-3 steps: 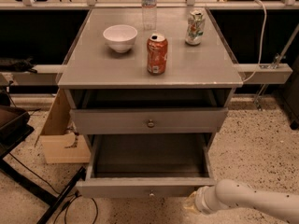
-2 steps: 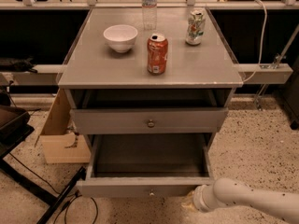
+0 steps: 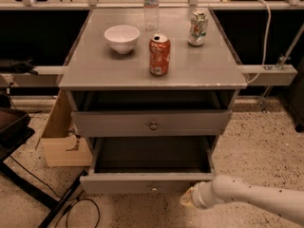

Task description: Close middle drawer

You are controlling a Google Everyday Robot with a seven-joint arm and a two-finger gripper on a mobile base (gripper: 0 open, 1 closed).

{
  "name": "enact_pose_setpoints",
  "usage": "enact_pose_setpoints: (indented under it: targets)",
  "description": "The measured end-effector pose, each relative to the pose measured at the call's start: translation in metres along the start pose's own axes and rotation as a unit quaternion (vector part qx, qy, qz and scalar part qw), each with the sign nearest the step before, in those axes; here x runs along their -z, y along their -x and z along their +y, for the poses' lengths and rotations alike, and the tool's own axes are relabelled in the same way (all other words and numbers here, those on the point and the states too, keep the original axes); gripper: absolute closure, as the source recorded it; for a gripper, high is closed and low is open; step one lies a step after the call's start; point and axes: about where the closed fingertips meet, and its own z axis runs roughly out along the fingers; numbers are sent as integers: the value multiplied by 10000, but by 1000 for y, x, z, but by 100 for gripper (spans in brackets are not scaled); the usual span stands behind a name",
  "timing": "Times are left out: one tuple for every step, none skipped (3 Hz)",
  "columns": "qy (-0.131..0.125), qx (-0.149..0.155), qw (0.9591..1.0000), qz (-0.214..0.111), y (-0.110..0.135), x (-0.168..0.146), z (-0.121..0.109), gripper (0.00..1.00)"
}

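Looking at a grey cabinet (image 3: 95, 70) with stacked drawers. Pulled a long way out, low in the view: the middle drawer (image 3: 118, 183), a wide flat grey front with a small round metal knob (image 3: 153, 188) and a deep, dark grey box behind. Above, only a little way out: the top grey drawer (image 3: 114, 123), with a round knob (image 3: 153, 125) of its own. Down at the bottom right: the white speckled robot arm (image 3: 256, 202), with the yellowish gripper (image 3: 188, 198) at its tip, just beside the right end of the middle drawer's front (touching or not, hard to say). No telling whether open or shut, and nothing seen held.

Step in hand, most likely: pushing the drawer in, with the middle drawer not yet closed. Next, probably: keep pushing straight toward the cabinet, slow and even, all the way in. Better to push nearer the knob than from one end only, to keep from twisting and jamming.
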Motion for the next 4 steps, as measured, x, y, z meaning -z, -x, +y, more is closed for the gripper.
enact_pose_setpoints:
  targets:
    - [-101,285,9995,-13,19,1,-31,100]
    - [-102,286,9995,-14,19,1,-30,100]
    - [-238,582,9980,-107,39,6,-69,100]
    - [-278,723,9968,-183,50,7,-85,100]
